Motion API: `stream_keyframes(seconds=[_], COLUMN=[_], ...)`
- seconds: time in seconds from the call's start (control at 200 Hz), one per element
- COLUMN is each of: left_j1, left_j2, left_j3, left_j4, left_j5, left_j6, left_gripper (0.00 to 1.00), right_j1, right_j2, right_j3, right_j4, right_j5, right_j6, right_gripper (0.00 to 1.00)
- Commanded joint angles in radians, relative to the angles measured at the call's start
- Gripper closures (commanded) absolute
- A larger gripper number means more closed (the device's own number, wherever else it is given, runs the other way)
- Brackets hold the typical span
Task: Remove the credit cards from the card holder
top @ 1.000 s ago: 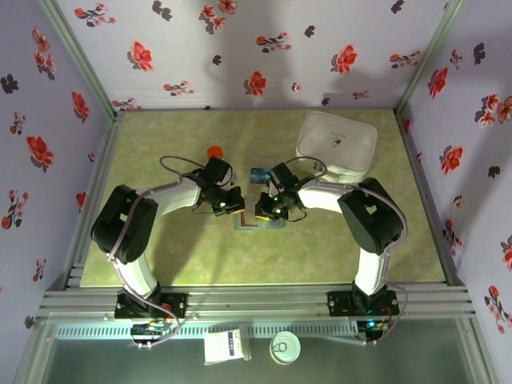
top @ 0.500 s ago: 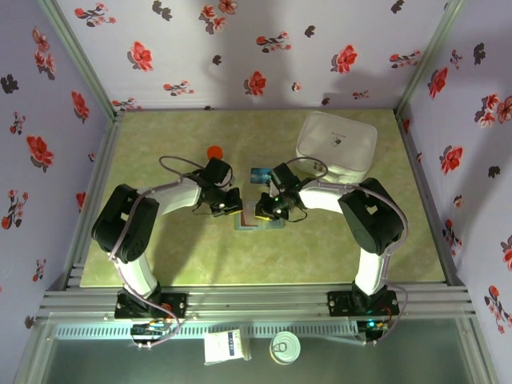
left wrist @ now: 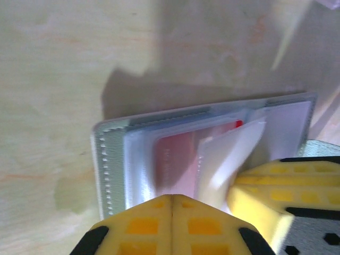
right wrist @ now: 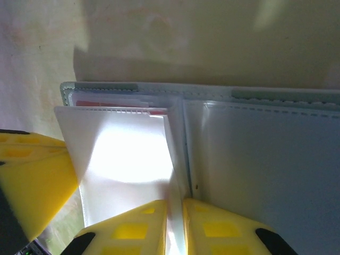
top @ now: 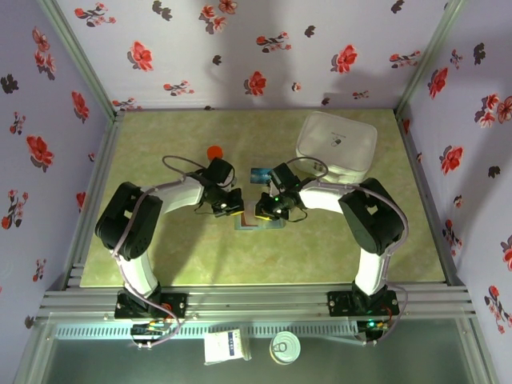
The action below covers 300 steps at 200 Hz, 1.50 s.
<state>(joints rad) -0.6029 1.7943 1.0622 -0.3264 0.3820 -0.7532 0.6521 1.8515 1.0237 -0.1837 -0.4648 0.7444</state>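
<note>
Flowered purple walls enclosed the green tabletop (top: pixel 160 248), where we saw the grey-blue card holder (top: pixel 258 223) lying open at the centre, a teal card (top: pixel 258 174) just behind it. From the left wrist, the left pincer (left wrist: pixel 171 212) was pressed together over its clear sleeves, a red card (left wrist: pixel 175 159) tucked inside. From the right wrist, the right pincer (right wrist: pixel 175 223) was slightly open at one clear sleeve.

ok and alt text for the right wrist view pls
The yellow-fingered right gripper is slightly open at a clear plastic sleeve of the open grey-blue card holder lying on a pale green table. The edge of a red credit card peeks from a pocket behind the sleeve; another yellow finger sits lower left.
</note>
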Motion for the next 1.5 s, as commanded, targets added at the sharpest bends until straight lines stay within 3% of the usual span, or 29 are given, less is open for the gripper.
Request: stream_keyframes(seconds=[0.0,0.325,0.78,1.195,1.495], left_j1=[-0.015,-0.03,-0.084,-0.146,-0.118], left_j2=[-0.001,0.001,0.08,0.2,0.099], left_j3=[0.04,0.074,0.175,0.274,0.19], left_j4=[-0.02,-0.026,-0.034,-0.014,-0.02], left_j5=[0.032,0.035,0.058,0.085,0.041], left_j6=[-0.005,-0.012,-0.019,-0.038,-0.02], left_gripper=[0.96,0.96,0.94,0.87,0.87], right_j1=[-0.009,-0.015,-0.083,-0.097,-0.093], right_j2=[-0.013,-0.1,-0.368,-0.445,-0.389], right_j3=[-0.022,-0.016,-0.045,-0.085,-0.096], right_j4=[-0.03,-0.09,-0.27,-0.277,-0.198], right_j5=[0.009,0.059,0.237,0.223,0.14], right_j6=[0.012,-0.01,-0.064,-0.049,-0.015], right_gripper=[0.82,0.72,0.69,0.69,0.7])
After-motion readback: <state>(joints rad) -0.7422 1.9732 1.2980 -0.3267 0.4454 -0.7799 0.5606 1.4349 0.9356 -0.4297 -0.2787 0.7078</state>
